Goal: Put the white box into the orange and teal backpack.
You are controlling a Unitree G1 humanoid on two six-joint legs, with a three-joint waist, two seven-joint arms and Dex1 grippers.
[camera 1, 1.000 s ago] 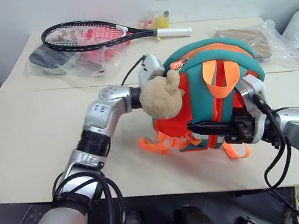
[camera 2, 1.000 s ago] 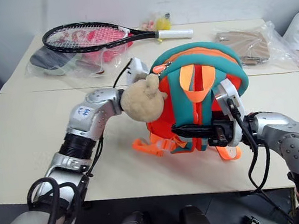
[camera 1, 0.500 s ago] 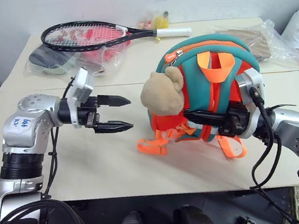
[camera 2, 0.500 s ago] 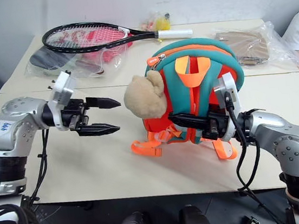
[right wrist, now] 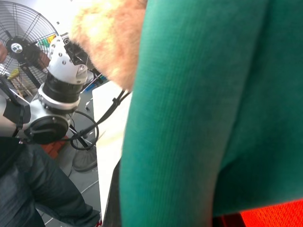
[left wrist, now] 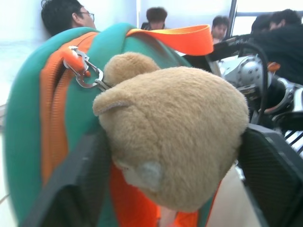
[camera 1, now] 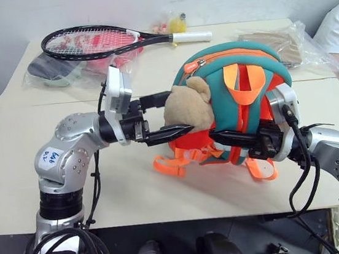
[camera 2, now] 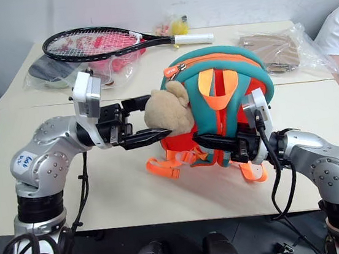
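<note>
1. I see the orange and teal backpack (camera 1: 239, 93) upright on the table (camera 1: 25, 163).
2. My left pincer (camera 1: 166, 113) stands open, its fingers either side of the plush bear head (left wrist: 180, 137).
3. My right pincer (camera 2: 211, 140) is clamped on the backpack's strap side.
4. I cannot tell where the white box is.

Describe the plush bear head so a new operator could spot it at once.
Start at the orange and teal backpack standing near the middle of the table, gripped by the right gripper. On the backpack's side toward the left gripper hangs the tan bear head, between that gripper's open black fingers. It is the one furry, tan thing there; all around it is smooth orange or teal fabric.
</note>
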